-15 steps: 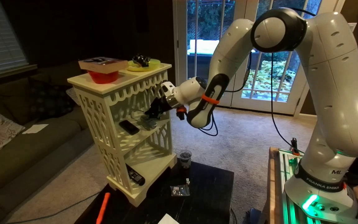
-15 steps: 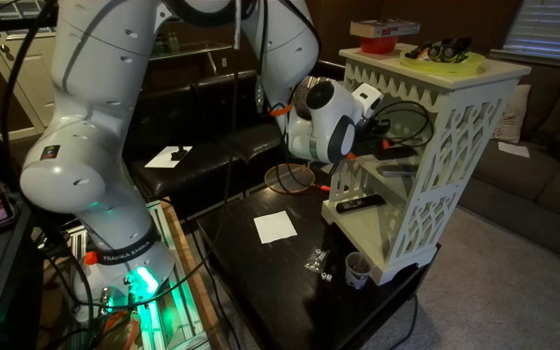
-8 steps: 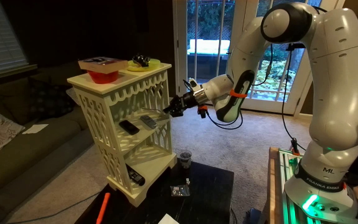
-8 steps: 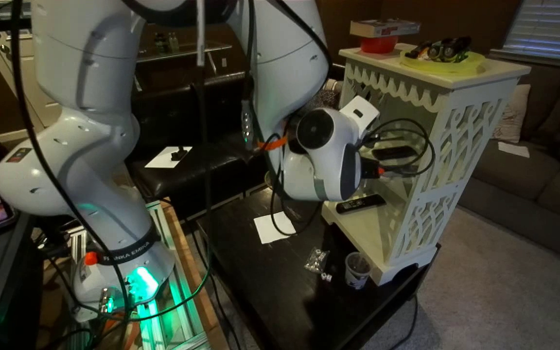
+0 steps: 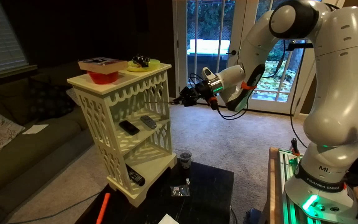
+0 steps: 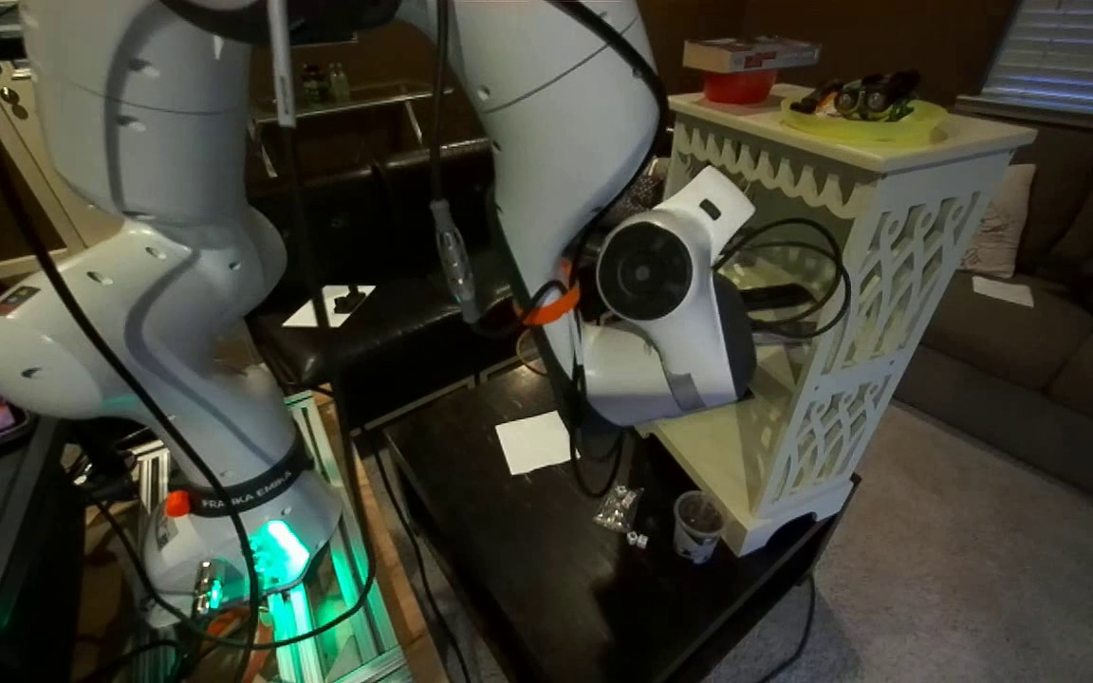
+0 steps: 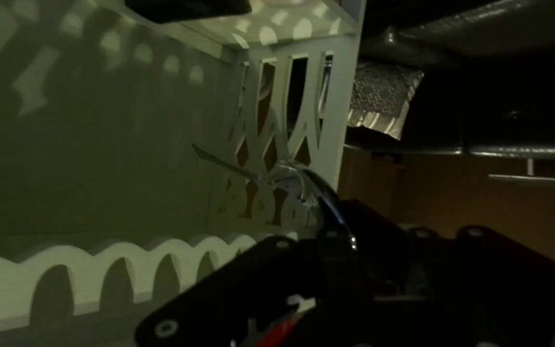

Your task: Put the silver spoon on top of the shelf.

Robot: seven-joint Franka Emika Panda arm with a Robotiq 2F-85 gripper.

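The silver spoon (image 5: pixel 157 102) sticks out from my gripper (image 5: pixel 176 101), which is shut on it near the bowl end. Seen in the wrist view, the spoon (image 7: pixel 227 166) points its thin handle away from the dark fingers toward the shelf's inside (image 7: pixel 89 125). The cream-white shelf (image 5: pixel 93 113) stands upright, its top (image 6: pixel 969 142) well above the spoon. My gripper is outside the opening of the upper compartment, while the handle overlaps that opening; how deep it reaches is unclear. In an exterior view the arm's wrist (image 6: pixel 660 285) hides gripper and spoon.
On the shelf top are a red bowl (image 5: pixel 103 77) under a box (image 5: pixel 103 64) and a yellow-green plate (image 5: pixel 132 69) with a dark object. Middle tier: black phone (image 5: pixel 129 127), grey remote (image 5: pixel 148 121). A cup (image 6: pixel 698 526) stands on the black table (image 6: pixel 546 541).
My gripper has drawn back out of the upper compartment and risen a little, carrying the spoon. The grey remote, partly covered before, now shows fully.
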